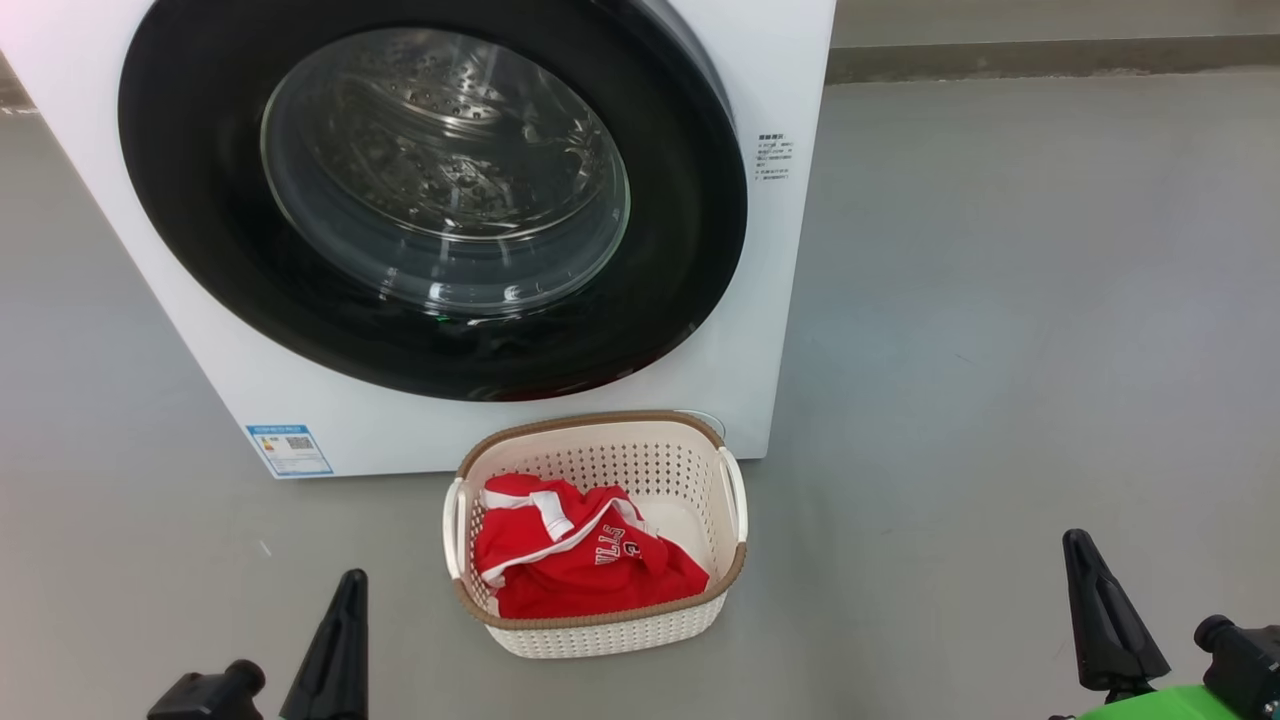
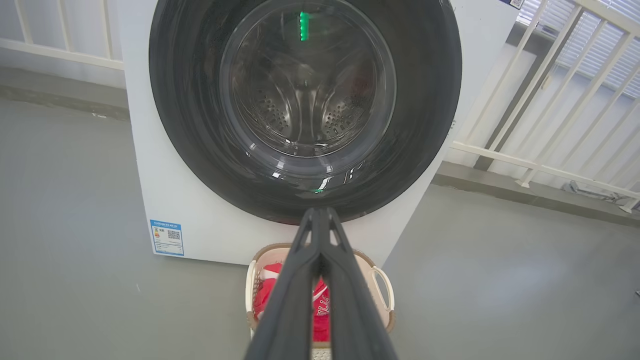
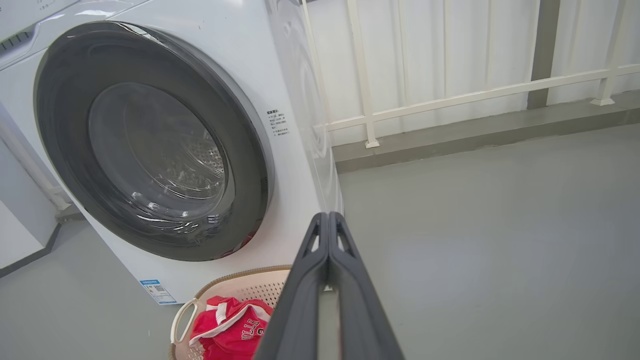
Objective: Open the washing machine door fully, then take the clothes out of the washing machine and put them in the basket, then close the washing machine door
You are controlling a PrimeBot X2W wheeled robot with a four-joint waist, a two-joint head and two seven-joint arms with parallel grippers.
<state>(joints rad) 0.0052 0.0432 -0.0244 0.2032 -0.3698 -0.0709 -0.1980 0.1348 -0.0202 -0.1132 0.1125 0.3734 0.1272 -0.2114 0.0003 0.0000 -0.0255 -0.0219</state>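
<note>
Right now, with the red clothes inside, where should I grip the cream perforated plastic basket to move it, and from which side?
Take the white loop handle on the cream perforated plastic basket's right end, coming down from above with the right gripper. The loop stands clear of the wall and faces that arm; its jaws are shut, so open them first.

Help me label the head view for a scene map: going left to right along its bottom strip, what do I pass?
The left claw → the basket holding the red clothes → the right claw.
</note>
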